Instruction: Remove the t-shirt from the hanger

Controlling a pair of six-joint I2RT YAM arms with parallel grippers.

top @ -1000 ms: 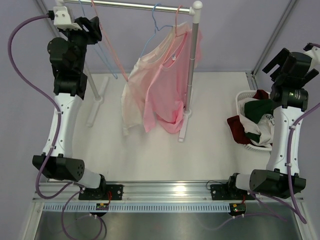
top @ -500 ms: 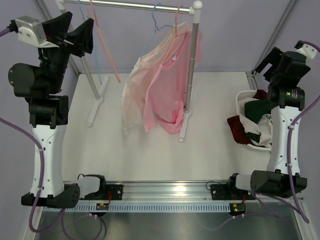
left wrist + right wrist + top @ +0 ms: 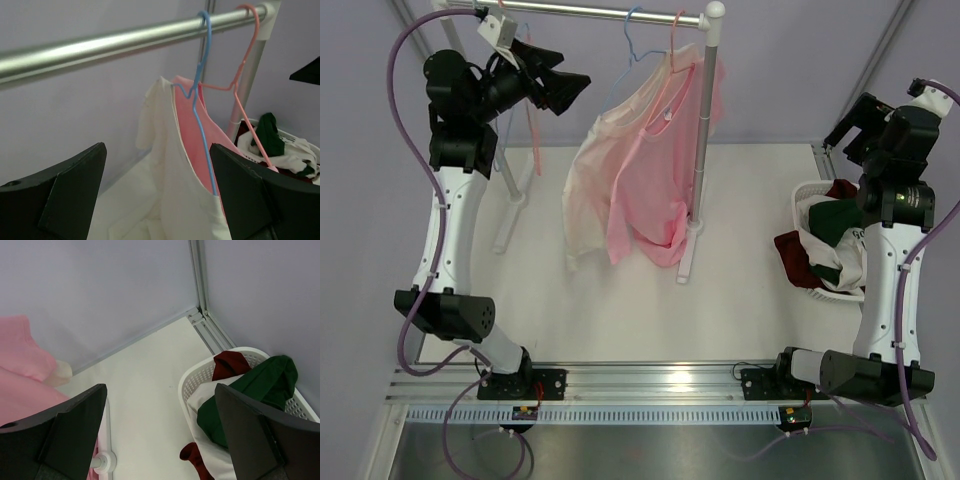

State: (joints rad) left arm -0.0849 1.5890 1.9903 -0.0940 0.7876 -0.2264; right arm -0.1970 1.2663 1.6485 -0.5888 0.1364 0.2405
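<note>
A cream t-shirt point(image 3: 588, 180) hangs on a blue hanger point(image 3: 630, 40) and a pink t-shirt point(image 3: 655, 170) on a pink hanger point(image 3: 675, 45), both on the metal rail point(image 3: 600, 11). My left gripper point(image 3: 570, 95) is open and empty, raised just under the rail, left of the cream shirt and apart from it. In the left wrist view the open gripper point(image 3: 157, 200) faces the cream shirt point(image 3: 175, 175), the blue hanger point(image 3: 200, 75), the pink hanger point(image 3: 240, 85) and the rail point(image 3: 125, 40). My right gripper point(image 3: 850, 125) is open and empty, high above the basket.
A white laundry basket point(image 3: 802, 200) with green, white and dark red clothes stands at the right; it also shows in the right wrist view point(image 3: 200, 380). The rack's white post point(image 3: 704, 120) stands right of the shirts. Empty pink and blue hangers point(image 3: 525, 120) hang behind my left arm.
My left arm has swung from the far left in toward the rail, and its open gripper now points right at the hanging shirts. The right arm has barely moved.
</note>
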